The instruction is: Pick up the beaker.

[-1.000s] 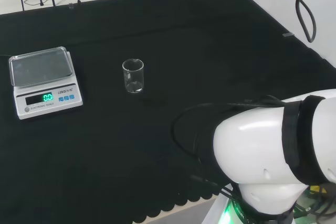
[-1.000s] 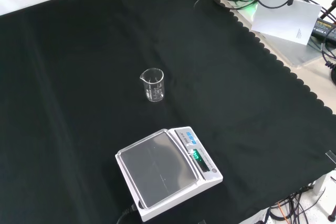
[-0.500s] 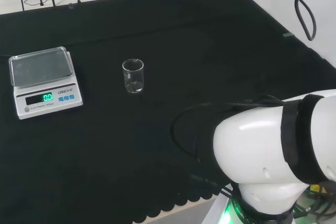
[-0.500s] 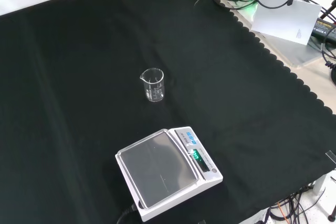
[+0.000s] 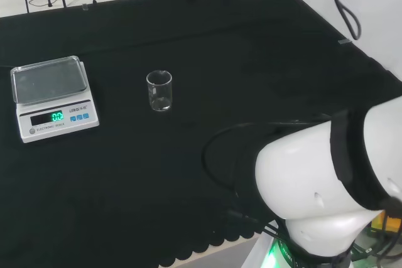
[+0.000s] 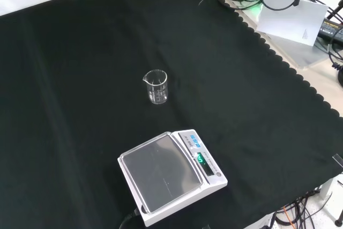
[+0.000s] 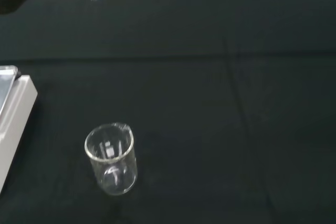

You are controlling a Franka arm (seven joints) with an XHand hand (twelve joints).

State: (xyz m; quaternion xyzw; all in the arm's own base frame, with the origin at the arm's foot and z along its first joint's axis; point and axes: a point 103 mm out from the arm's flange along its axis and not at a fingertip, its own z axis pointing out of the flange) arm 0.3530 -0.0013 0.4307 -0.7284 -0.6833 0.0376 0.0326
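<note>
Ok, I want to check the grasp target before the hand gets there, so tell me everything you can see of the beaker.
The beaker is small, of clear glass or plastic, with a pouring lip and faint white markings on its wall. It stands upright on the black cloth, apparently empty, and nothing touches it. In the head view it stands to the right of the scale, apart from it.

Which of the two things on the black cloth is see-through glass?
The beaker, standing upright and empty near the cloth's middle. The scale beside it is a white box with a grey pan and lit display.
</note>
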